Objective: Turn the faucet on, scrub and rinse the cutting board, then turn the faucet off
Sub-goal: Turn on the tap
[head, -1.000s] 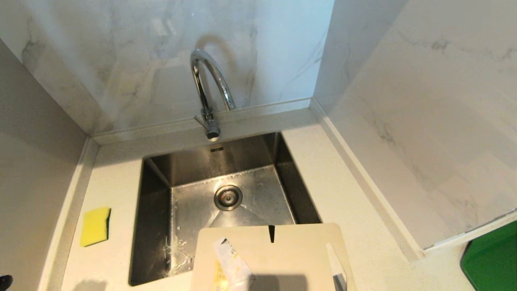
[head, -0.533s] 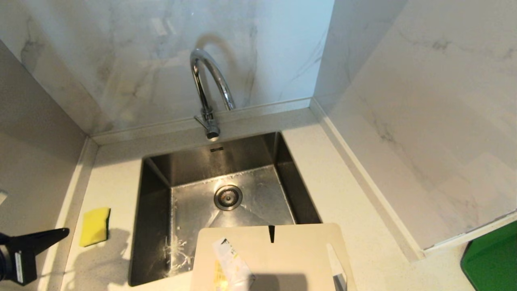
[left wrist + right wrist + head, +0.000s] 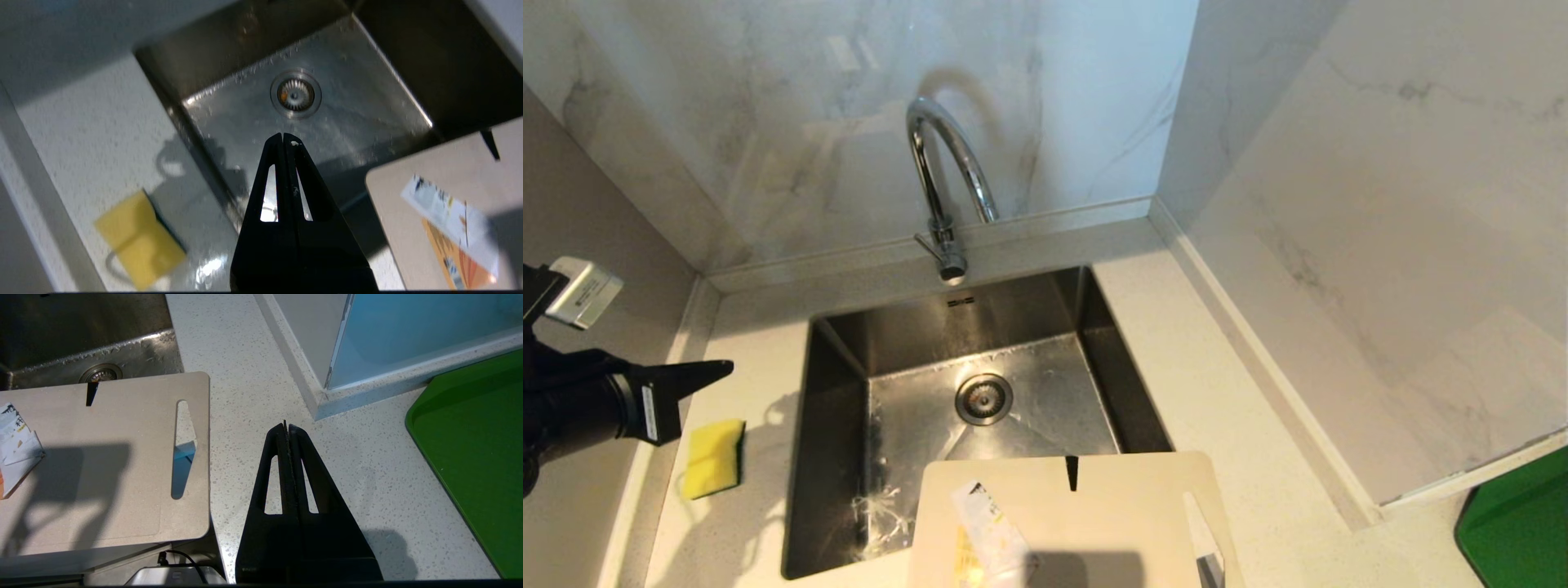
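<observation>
Cutting board: thin beige rectangle, rounded corners, slot handle, paper label.

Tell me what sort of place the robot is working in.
Most likely a kitchen sink corner. A stainless steel sink is set into a speckled white countertop, a chrome gooseneck faucet stands behind it against marble-look walls, and a cutting board and yellow sponge lie at hand.
</observation>
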Motion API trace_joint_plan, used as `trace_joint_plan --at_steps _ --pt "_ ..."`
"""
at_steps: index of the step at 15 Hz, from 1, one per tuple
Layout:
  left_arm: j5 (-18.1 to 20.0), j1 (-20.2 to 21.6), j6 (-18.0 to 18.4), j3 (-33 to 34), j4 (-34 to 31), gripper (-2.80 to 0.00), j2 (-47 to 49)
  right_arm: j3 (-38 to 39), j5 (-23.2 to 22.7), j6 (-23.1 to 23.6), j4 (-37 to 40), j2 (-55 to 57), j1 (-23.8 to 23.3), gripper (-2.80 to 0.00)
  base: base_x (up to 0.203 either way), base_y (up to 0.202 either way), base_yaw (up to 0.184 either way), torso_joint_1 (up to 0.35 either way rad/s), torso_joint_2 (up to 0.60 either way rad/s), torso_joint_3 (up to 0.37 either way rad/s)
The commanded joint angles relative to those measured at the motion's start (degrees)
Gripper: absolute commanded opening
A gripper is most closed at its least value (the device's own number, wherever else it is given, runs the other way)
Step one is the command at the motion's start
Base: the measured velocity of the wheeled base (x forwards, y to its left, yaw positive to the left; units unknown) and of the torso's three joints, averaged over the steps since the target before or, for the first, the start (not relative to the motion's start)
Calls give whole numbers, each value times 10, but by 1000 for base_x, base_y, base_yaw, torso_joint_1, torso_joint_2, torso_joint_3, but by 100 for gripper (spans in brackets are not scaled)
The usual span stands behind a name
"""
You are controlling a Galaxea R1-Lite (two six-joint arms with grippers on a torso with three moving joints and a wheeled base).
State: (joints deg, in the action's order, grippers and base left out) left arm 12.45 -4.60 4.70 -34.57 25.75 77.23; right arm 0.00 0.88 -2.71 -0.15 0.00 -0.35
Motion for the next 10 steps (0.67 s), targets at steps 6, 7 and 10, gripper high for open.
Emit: trace_joint_plan --at_steps 6,7,10 --pt "-1 -61 -45 -109 14 -280 127 1 0 0 0 -1 0 -280 0 0 0 0 0 0" --pt "-1 -65 -57 -131 14 -280 140 1 0 0 0 0 0 -280 0 0 0 0 0 0" --pt "-3 -66 -81 -180 14 -280 186 1 0 0 0 -1 0 -280 0 0 0 0 0 0"
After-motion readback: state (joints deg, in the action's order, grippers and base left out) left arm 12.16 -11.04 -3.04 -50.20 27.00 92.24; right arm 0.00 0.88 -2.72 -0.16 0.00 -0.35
